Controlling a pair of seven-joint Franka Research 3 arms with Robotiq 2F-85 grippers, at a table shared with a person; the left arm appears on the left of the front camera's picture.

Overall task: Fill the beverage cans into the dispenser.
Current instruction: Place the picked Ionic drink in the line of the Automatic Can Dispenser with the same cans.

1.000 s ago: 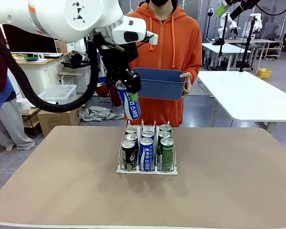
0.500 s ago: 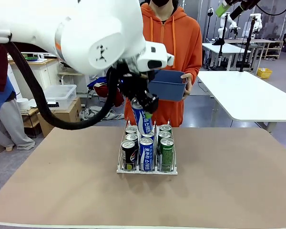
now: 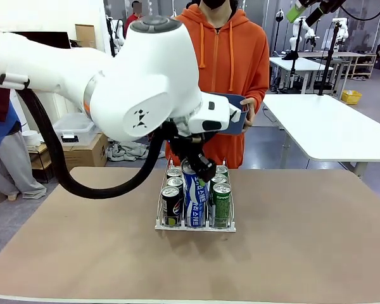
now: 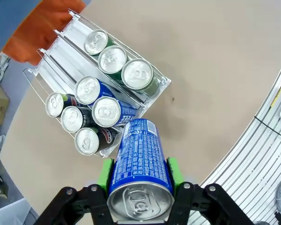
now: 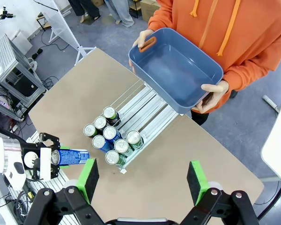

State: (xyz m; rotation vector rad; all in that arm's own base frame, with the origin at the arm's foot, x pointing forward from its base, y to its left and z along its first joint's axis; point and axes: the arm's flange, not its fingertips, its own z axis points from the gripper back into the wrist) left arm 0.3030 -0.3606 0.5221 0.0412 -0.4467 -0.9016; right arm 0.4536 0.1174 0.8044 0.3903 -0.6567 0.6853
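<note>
While the left gripper (image 4: 139, 185) clamps a blue-and-white can (image 4: 140, 164) across its body between the green pads (image 4: 104, 174), you should read its long axis as the deciding relation: in the left wrist view it runs from 6 o'clock, the silver top nearest the camera, toward 12 o'clock, the base aimed at the front lip of the dispenser (image 4: 159, 84). In that view the rack lies at 11 o'clock from the held can, its three lanes running away toward 10 o'clock. Reading the front view from left to right, you find the lane of black cans (image 3: 171, 201), the middle lane, before which the held can hangs tilted, and the lane of green cans (image 3: 221, 201). Whether the can touches the blue cans (image 4: 107, 111) already in the middle lane you cannot tell. Open room lies at the back of the lanes, bare in the right wrist view, so you would probably have to push the can in at the front of the middle lane, moving the cans there back. The right gripper (image 5: 143, 180) stands wide and empty, well apart above the table (image 3: 304, 240). At 12 o'clock across the table, the person's hand (image 3: 247, 109) holds a blue tub (image 5: 175, 70), empty in the right wrist view.
</note>
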